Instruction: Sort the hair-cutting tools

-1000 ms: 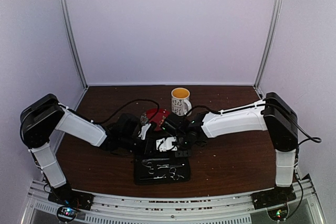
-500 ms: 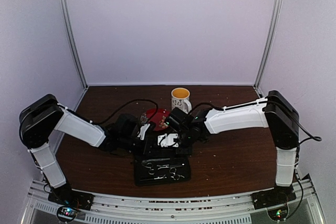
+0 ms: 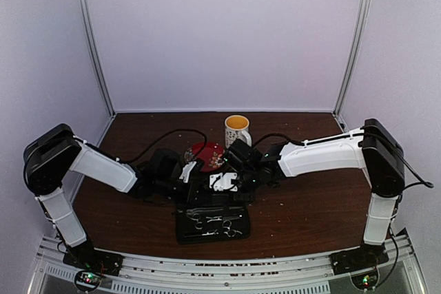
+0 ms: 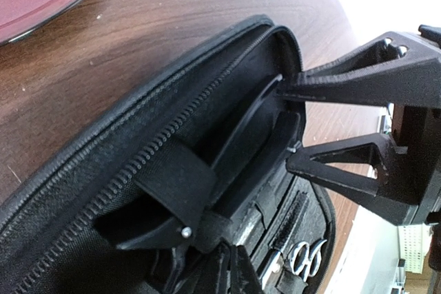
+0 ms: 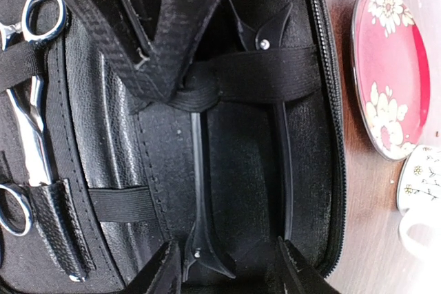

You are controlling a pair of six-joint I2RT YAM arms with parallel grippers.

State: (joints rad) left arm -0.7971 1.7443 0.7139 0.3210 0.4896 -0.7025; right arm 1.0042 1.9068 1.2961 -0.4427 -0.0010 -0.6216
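The black zip case (image 3: 210,225) lies open near the front edge, its lid (image 4: 103,170) propped up. Silver scissors (image 5: 31,111) sit strapped in the lower half, also seen in the left wrist view (image 4: 306,259). Two thin black clips (image 5: 198,191) (image 5: 284,163) lie under an elastic strap (image 5: 275,74) inside the lid. My left gripper (image 4: 231,270) is shut, pinching that strap where it bunches up (image 5: 196,93). My right gripper (image 5: 231,270) is open over the lid, and the left clip's flared head (image 5: 207,259) lies between its fingers (image 5: 162,270).
A red patterned saucer (image 3: 207,152) lies just behind the case, close to the lid's zip edge (image 5: 334,135). A white mug (image 3: 236,131) stands behind it. Both arms meet over the case at the table's middle.
My right gripper has opened wider and drawn back a little toward the saucer, with its arm swinging to the right. The left gripper keeps its hold on the strap.
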